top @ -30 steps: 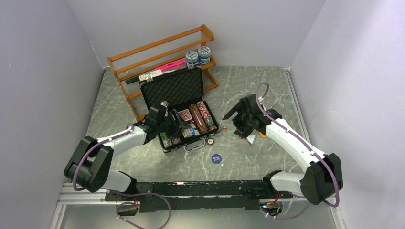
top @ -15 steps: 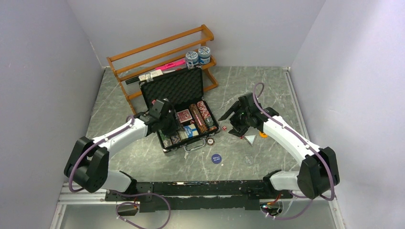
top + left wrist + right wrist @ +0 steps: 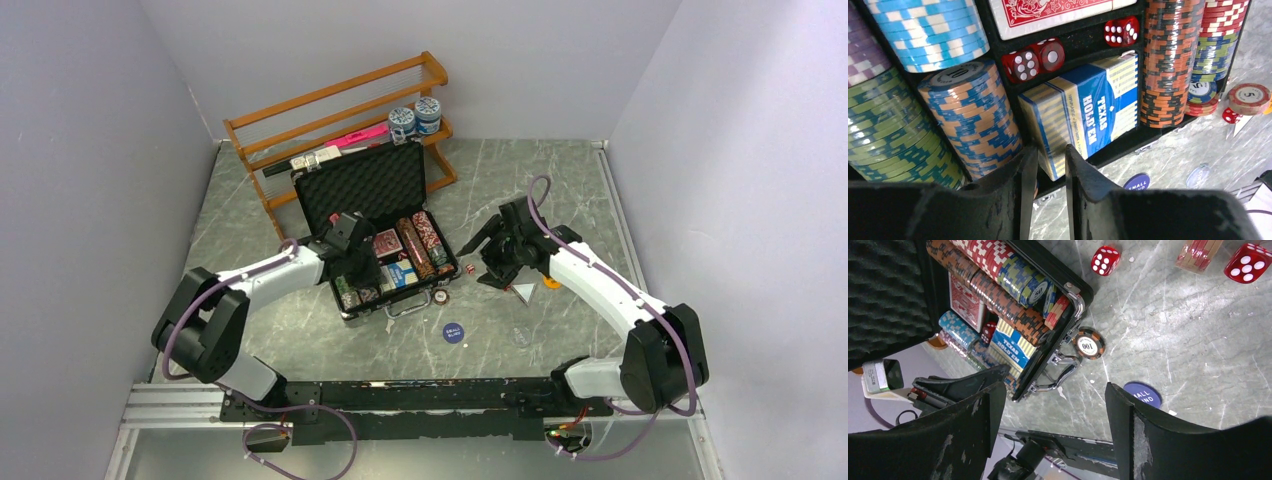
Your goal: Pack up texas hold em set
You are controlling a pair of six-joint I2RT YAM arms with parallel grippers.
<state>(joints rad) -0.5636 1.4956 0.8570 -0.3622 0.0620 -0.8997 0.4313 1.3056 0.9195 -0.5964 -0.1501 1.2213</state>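
Left jaws: nearly together, thin gap, nothing in it. They hover over the inside of the briefcase (image 3: pixel 372 186), just above the near corner of the blue deck (image 3: pixel 1083 112) and beside a blue-and-orange chip stack (image 3: pixel 970 120). We can't tell whether they touch the deck.

Right jaws: spread wide and empty, hanging over the worktop (image 3: pixel 560 190) just right of the case, touching nothing.

The briefcase sits mid-worktop, open. Its long axis runs left-right in the top view, with the right end skewed slightly away from the arms. The lid stands up on the far side, foam facing the arms. The metal handle (image 3: pixel 1055 372) points at the arm bases.

Inside, the chip stacks lie on their sides with their axes running near to far across the case. The red deck (image 3: pixel 1048 12) is in the far slot and the blue deck in the near one, with three red dice (image 3: pixel 1034 59) between them.

Outside, one chip (image 3: pixel 1088 343) lies flat on the worktop just beside the handle. Two loose dice (image 3: pixel 1105 260) sit right of the case, and a blue disc (image 3: pixel 453 332) lies nearer the bases. The orange rack (image 3: pixel 300 110) stands just behind the lid.
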